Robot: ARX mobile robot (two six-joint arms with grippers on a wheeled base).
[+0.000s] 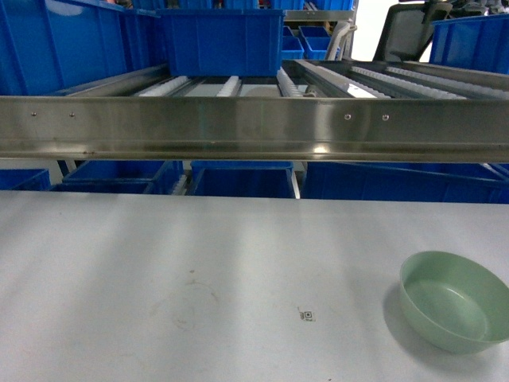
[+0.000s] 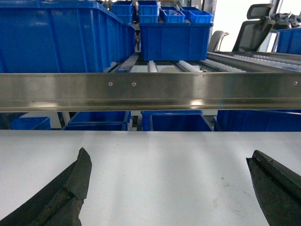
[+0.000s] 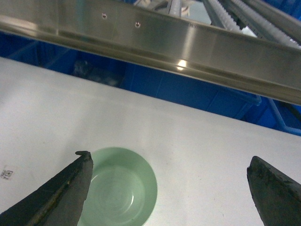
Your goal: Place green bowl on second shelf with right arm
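Observation:
The green bowl stands upright and empty on the grey-white table at the lower right of the head view. Seen from the right wrist, the bowl lies below my right gripper, under its left finger; the jaws stand wide open with nothing between them. The second shelf is the steel rack tier with a front bar and white roller rails, behind the table. My left gripper hangs open over bare tabletop. Neither gripper shows in the head view.
A large blue crate sits on the shelf rollers at centre, another at left. More blue crates stand below the shelf. A small printed marker lies on the table. An office chair stands behind the rack.

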